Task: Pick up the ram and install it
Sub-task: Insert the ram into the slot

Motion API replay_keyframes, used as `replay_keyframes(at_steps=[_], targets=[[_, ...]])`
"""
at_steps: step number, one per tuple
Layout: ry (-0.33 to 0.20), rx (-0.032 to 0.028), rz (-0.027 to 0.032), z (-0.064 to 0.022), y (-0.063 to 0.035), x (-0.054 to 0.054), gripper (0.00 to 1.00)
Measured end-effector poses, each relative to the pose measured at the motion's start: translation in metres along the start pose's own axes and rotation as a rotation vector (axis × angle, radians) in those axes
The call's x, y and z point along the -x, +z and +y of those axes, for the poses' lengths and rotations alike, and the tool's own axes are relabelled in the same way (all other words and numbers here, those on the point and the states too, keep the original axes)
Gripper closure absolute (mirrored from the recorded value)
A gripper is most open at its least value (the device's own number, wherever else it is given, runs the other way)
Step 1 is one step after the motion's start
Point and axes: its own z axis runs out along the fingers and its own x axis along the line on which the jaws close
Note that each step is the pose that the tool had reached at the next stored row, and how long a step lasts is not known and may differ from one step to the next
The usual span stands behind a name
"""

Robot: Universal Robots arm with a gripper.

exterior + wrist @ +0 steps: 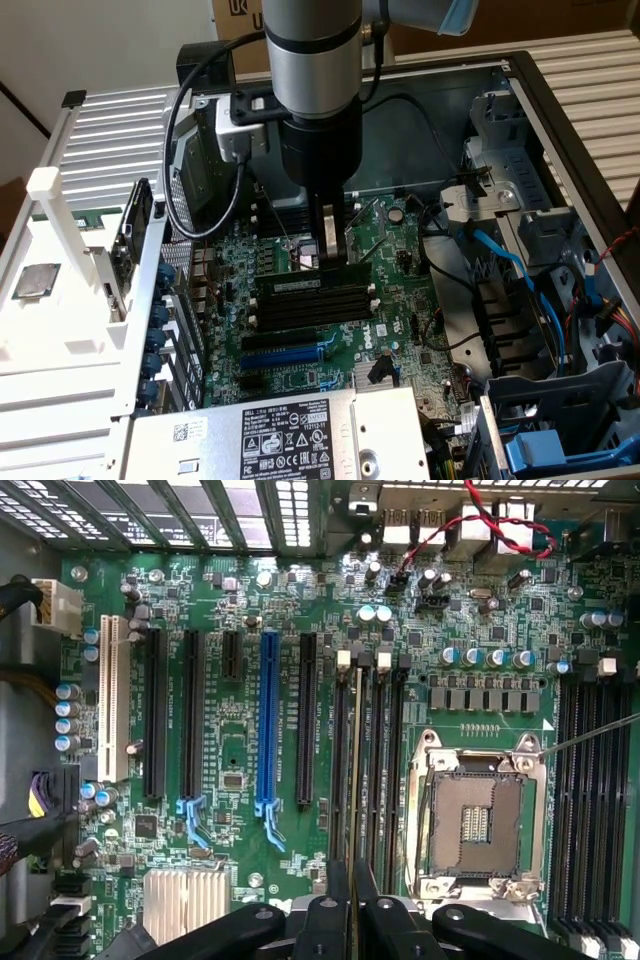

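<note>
The ram (300, 285) is held on edge just above the bank of black memory slots (312, 308) on the green motherboard, over the side nearer the blue expansion slot (290, 355); its white label shows. My gripper (331, 258) comes straight down on the ram's end at the exterior view's right. In the wrist view the ram (357, 750) appears edge-on as a thin line along one memory slot (385, 760). The gripper (351, 885) has its two black fingers close together on either side of that edge, shut on the ram.
This is an open computer case. A bare CPU socket (475, 820) lies beside the slots, with a second memory bank (590, 800) past it. The power supply (290, 435) sits at the front. Blue cables (520, 270) and drive cages fill the exterior view's right.
</note>
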Motion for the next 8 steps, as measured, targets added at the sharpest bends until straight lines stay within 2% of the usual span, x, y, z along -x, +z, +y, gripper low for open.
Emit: replay_keyframes(at_steps=[8], targets=[[0.000,0.0000,0.0000,0.0002,0.0080,0.0000,0.87]])
